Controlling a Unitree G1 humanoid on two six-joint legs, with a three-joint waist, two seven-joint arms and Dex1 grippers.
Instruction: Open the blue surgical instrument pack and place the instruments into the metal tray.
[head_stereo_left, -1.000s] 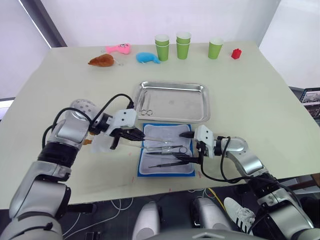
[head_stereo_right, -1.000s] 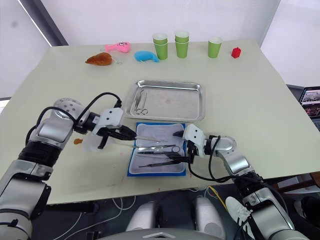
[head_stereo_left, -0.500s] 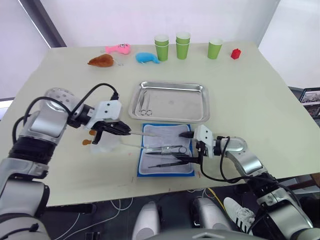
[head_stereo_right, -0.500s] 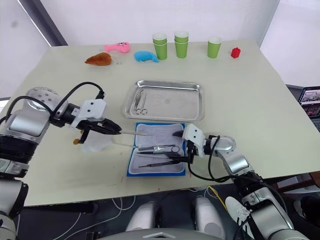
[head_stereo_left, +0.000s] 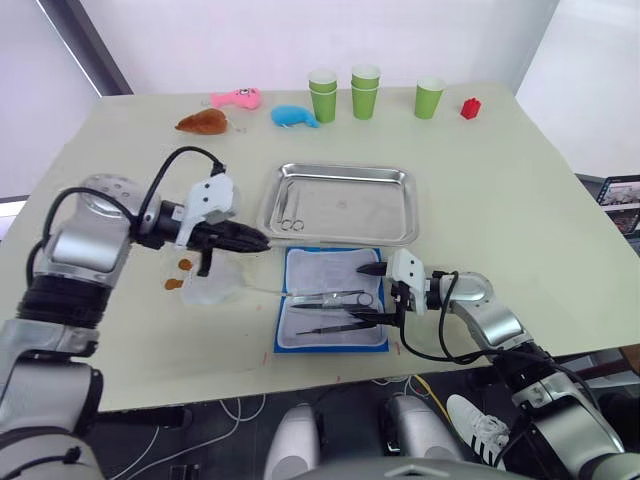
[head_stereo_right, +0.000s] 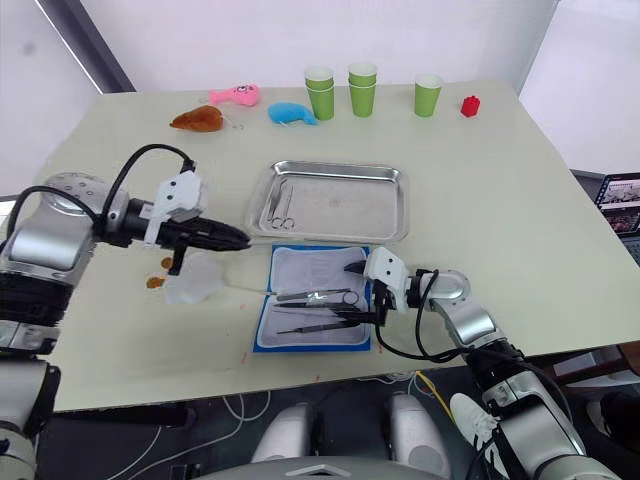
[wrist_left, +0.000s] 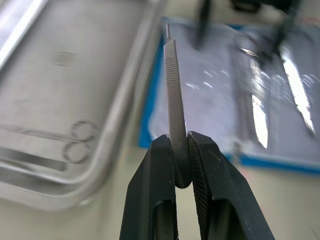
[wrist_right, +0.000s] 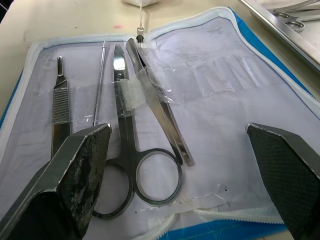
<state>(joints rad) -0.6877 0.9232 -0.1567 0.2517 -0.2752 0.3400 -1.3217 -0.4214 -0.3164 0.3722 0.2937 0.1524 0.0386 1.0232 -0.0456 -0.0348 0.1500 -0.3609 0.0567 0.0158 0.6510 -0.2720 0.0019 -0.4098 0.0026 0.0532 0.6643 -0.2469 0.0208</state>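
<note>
On your cream table (head_stereo_left: 520, 190), the left gripper (wrist_left: 181, 165) clamps a scalpel handle (wrist_left: 172, 95) pointing toward the open pack (head_stereo_left: 333, 312); right gripper (head_stereo_left: 380, 293) spread wide.

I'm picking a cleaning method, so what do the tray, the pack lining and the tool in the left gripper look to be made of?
The metal tray looks like polished stainless steel: bright, mirror-like reflections. The blue surgical instrument pack has a pale, matte lining, probably fabric, with clear plastic-looking retaining strips. The slim handle in the left gripper appears brushed grey metal with a ribbed grip.
</note>
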